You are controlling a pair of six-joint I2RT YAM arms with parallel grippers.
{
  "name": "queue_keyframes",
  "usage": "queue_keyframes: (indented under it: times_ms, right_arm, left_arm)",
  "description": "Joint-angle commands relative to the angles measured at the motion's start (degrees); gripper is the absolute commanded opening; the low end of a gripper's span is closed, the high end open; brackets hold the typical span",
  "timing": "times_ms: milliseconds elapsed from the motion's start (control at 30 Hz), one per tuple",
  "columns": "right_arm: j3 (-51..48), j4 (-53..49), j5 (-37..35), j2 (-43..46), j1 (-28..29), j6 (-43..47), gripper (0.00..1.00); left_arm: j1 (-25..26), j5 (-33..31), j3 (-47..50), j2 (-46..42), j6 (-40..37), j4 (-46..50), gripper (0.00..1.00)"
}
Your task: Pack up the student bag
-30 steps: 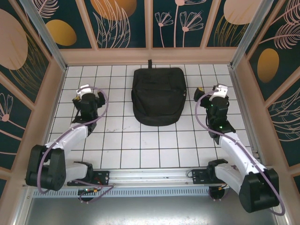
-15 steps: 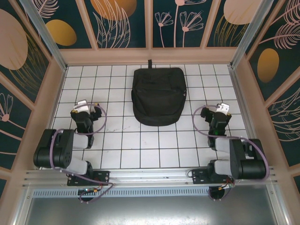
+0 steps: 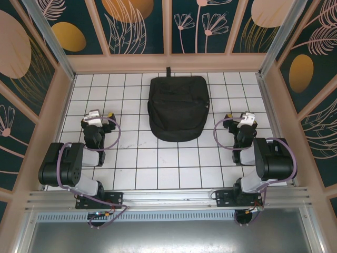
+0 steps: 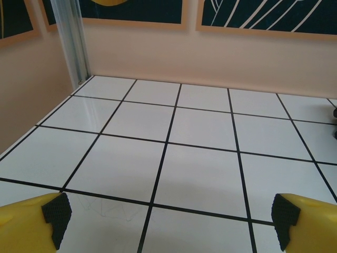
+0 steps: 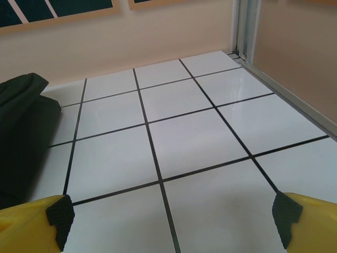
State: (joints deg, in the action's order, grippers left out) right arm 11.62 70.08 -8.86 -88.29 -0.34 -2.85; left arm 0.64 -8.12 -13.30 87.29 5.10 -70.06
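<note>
The student bag, a big black soft backpack with a small loop at its far end, lies flat and closed on the white tiled table, centre back. My left gripper rests low to the bag's left, about two tiles away, and is open; its yellow fingers with black pads stand wide with bare tile between them. My right gripper sits low to the bag's right, also open and empty. The right wrist view catches the bag's side at the left edge.
Pale walls enclose the table on three sides, with metal corner posts. Both arms are folded back over their bases near the front rail. Bare tiles lie in front of each gripper.
Both arms have folded back toward their bases, bringing the grippers nearer and lower beside the bag. Both stayed open. The bag has not moved.
</note>
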Motion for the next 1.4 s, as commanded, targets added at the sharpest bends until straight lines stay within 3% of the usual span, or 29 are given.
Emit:
queue_keyframes:
  times_ms: [0, 367, 467, 500, 600, 1367]
  right_arm:
    - [0.78, 3.26, 1.3, 0.07, -0.01, 0.65, 0.99]
    - [0.08, 4.21, 3.41, 0.34, -1.01, 0.3, 0.99]
    - [-6.98, 17.07, 13.53, 0.89, -2.9, 1.91, 0.99]
    - [-6.77, 16.89, 14.26, 0.6, -3.28, 1.52, 0.99]
    - [1.38, 1.88, 12.89, 0.13, -4.0, 0.21, 0.99]
    - [2.03, 0.79, 9.88, 0.06, -1.45, 2.24, 0.99]
  left_arm:
    - [-0.25, 0.73, -0.28, -0.22, -0.84, -2.62, 0.99]
    - [-0.29, 0.74, -0.26, -0.23, -0.74, -2.75, 0.99]
    - [-0.25, 5.02, 1.22, -0.62, -2.26, -5.16, 0.99]
    - [-0.29, 5.35, 1.65, -0.7, -2.46, -5.78, 0.99]
    - [-0.3, 2.7, -0.24, -0.15, -1.31, -2.66, 0.99]
    - [-0.29, 1.29, -0.47, -0.16, -0.91, -2.42, 0.99]
